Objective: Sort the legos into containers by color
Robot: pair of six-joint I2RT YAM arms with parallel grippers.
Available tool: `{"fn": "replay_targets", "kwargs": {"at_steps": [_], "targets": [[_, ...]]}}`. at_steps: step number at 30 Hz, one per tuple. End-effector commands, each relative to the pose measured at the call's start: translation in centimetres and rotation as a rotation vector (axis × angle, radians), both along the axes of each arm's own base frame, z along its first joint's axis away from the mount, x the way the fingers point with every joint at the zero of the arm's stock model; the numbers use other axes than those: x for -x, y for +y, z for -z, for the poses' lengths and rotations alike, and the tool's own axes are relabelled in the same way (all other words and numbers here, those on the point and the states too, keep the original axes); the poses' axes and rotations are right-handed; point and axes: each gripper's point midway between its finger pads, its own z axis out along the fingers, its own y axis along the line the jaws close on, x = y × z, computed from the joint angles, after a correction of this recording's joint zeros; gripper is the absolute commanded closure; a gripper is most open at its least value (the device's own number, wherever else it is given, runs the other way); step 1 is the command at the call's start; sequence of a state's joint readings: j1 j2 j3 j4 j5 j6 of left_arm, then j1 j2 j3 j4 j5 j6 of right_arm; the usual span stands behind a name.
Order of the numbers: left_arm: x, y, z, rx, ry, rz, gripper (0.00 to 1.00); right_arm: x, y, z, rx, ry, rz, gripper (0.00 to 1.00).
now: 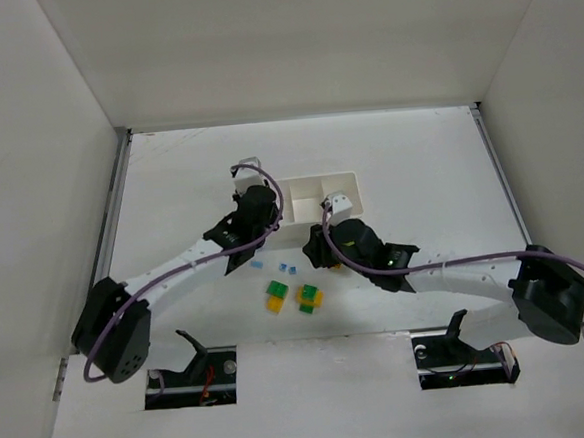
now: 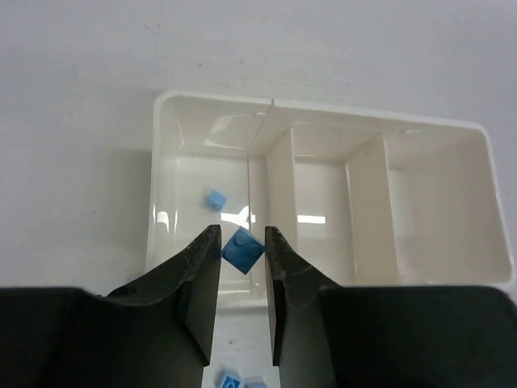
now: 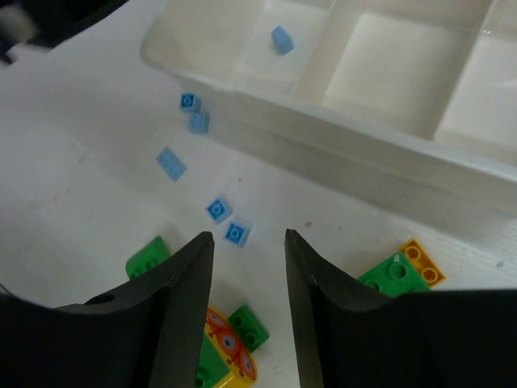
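white tabletop (image 1: pixel 419 170) inside white walls (image 1: pixel 310 47), holding a long white tray (image 2: pixel 323 109) of three compartments. sorting has barely begun: one light blue brick (image 2: pixel 215 199) lies in the end compartment; the other two look empty. left gripper (image 2: pixel 241 238) pinches a second blue brick (image 2: pixel 242 250) above that same compartment. right gripper (image 3: pixel 246 238), fingers spread and empty, hovers over loose blue bricks (image 3: pixel 218 209), green bricks (image 3: pixel 148 257) and a green-and-yellow stack (image 3: pixel 392 275) lying on the table beside the tray.
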State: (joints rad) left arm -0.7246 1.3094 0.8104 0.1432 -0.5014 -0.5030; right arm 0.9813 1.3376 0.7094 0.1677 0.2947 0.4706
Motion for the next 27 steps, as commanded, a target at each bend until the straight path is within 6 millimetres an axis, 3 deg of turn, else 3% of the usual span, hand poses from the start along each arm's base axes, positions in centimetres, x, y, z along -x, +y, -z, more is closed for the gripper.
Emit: {"fn": "replay_targets", "kwargs": {"at_steps": [1,7,12,19,27], "targets": [[-2.5,-0.2,0.3,-0.049,-0.003,0.005,0.83,1.5,1.2,1.0,0.001,0.042,-0.022,0.49],[-5.1,0.2,3.0,-0.106,0.047,-0.033,0.78,2.3,3.1,3.3,0.074,0.098,-0.052,0.44],[-5.7,0.7,3.1,-0.134,0.039,-0.059,0.59,1.7,4.4,4.9,0.154,0.141,-0.051,0.45],[-3.0,2.5,1.1,-0.074,-0.014,-0.067,0.57,1.5,5.7,6.1,0.223,0.188,-0.055,0.50],[2.1,5.1,2.0,0.028,0.004,-0.079,0.58,1.3,5.2,7.8,0.305,0.226,0.017,0.54]]}}
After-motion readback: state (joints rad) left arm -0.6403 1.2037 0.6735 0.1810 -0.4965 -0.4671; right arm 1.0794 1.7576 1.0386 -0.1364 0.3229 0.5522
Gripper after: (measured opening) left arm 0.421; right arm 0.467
